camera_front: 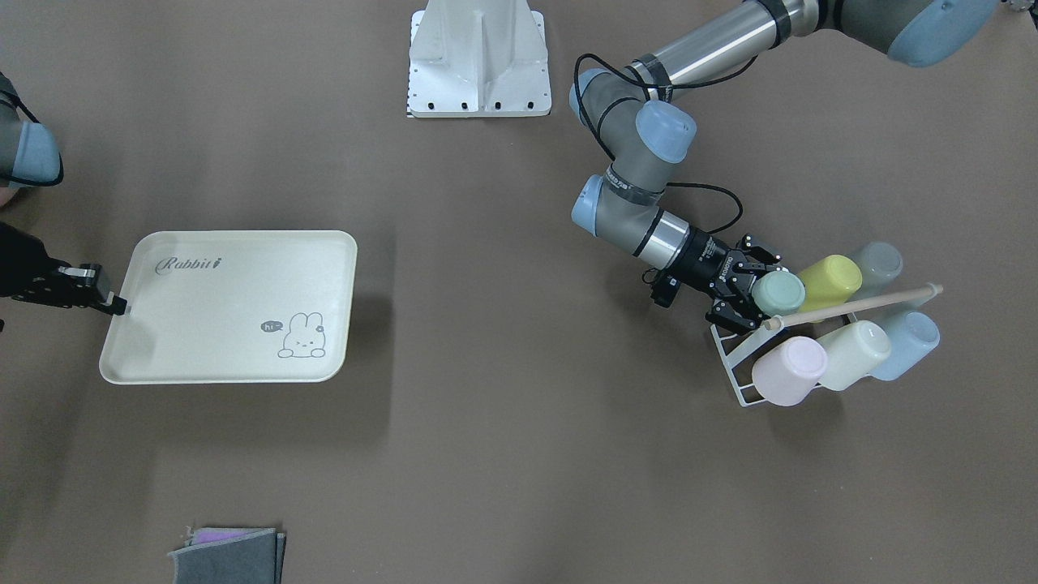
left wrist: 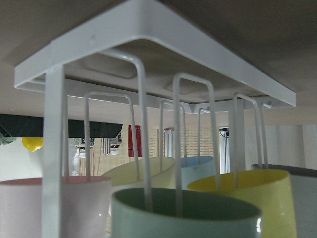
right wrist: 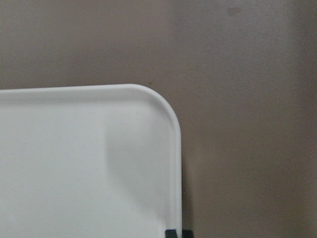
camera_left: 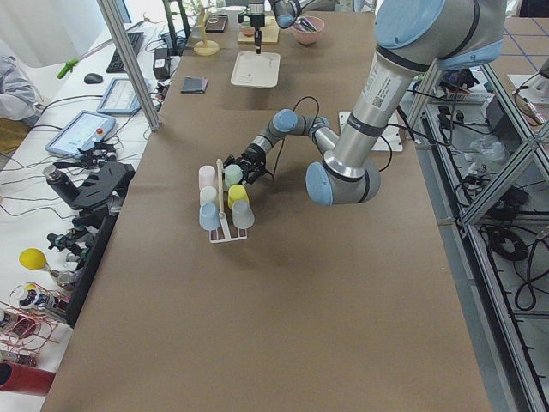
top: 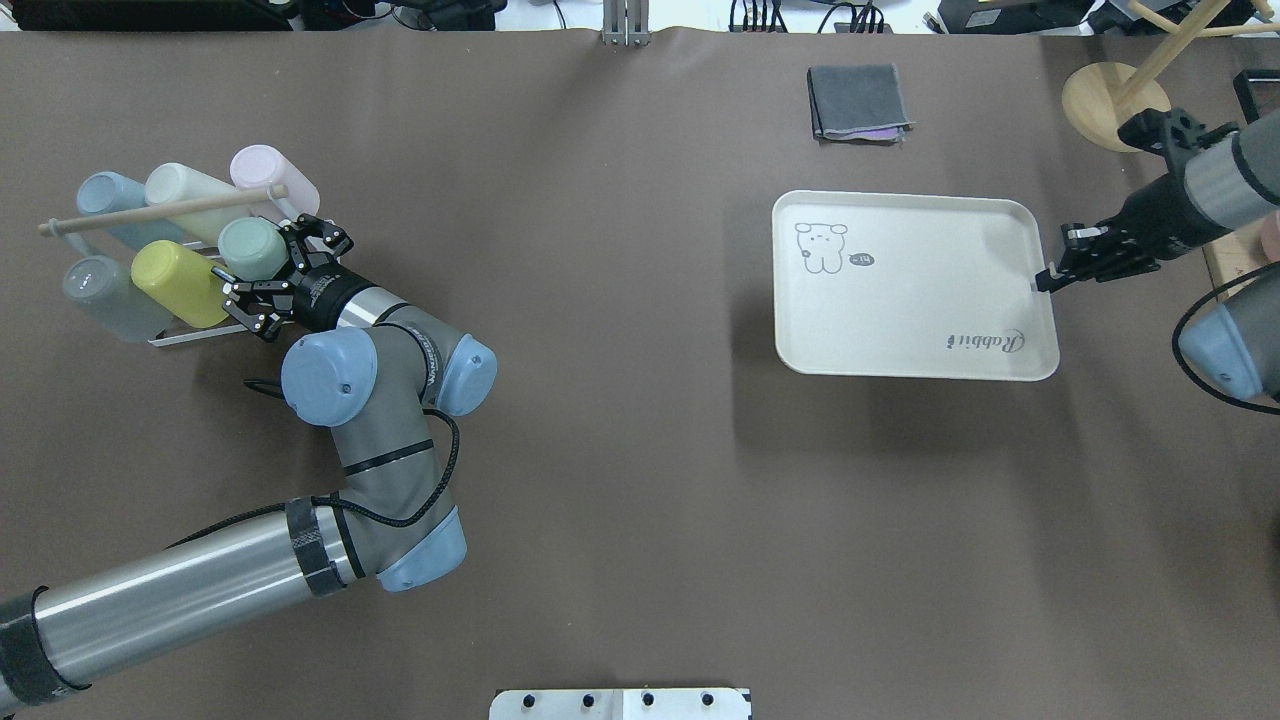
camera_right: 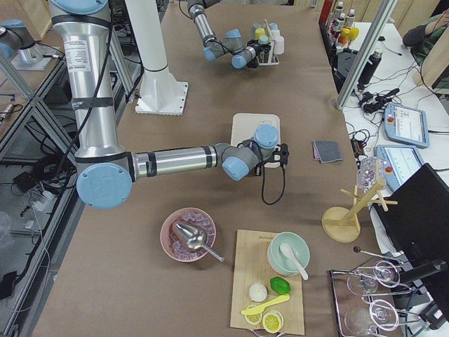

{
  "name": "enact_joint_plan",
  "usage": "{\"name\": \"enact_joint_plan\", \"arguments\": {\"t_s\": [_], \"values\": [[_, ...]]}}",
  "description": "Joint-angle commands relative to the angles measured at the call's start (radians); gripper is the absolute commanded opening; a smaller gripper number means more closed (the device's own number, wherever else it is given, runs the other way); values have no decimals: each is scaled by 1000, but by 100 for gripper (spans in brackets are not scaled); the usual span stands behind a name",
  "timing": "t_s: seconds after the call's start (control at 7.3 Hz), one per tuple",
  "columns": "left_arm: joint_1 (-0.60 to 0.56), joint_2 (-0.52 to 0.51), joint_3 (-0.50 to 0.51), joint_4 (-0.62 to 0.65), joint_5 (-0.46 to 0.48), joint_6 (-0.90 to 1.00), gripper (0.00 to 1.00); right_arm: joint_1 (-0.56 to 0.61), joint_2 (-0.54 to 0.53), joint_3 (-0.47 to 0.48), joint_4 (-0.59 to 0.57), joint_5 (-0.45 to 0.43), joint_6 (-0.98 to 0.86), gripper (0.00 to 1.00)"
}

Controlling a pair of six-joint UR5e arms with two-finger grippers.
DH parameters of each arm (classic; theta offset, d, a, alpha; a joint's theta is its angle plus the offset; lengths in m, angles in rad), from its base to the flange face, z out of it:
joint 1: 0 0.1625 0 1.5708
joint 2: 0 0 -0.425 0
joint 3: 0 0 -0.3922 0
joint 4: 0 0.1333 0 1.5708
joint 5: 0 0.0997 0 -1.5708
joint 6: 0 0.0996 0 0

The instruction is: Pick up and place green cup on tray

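The green cup (camera_front: 780,292) hangs upside down on the white wire rack (camera_front: 736,375), at the end nearest my left arm; it also shows in the overhead view (top: 250,247) and at the bottom of the left wrist view (left wrist: 185,218). My left gripper (camera_front: 754,290) is open, with its fingers spread on either side of the cup's end. The cream tray (camera_front: 227,308) with the "Rabbit" script is held up above the table. My right gripper (camera_front: 112,305) is shut on the tray's short-edge rim (right wrist: 174,148).
The rack also holds yellow (camera_front: 831,280), grey (camera_front: 877,264), pink (camera_front: 788,371), cream (camera_front: 853,349) and light blue (camera_front: 907,345) cups under a wooden rod (camera_front: 851,307). A folded grey cloth (camera_front: 229,556) lies near the table edge. The white robot base (camera_front: 478,57) stands at the middle.
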Motion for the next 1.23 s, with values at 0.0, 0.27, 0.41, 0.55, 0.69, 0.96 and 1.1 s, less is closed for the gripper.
{"name": "enact_joint_plan", "arguments": {"t_s": [0.0, 0.27, 0.41, 0.55, 0.69, 0.96, 1.1], "values": [[7, -25, 37, 6, 2, -3, 81, -86, 104, -53, 1, -69, 44, 0], [9, -66, 97, 15, 43, -13, 81, -113, 164, -94, -4, -83, 55, 0], [9, -78, 97, 94, 44, -80, 81, -142, 217, -147, -4, -95, 63, 0], [19, -78, 89, 163, 44, -175, 81, -158, 268, -175, -4, -110, 69, 0], [21, -78, 88, 174, 43, -183, 79, -169, 305, -189, -7, -118, 95, 0], [22, -78, 86, 174, 43, -188, 42, -210, 345, -191, -7, -130, 171, 0], [22, -78, 86, 174, 44, -187, 25, -233, 361, -188, -9, -132, 220, 0]]}}
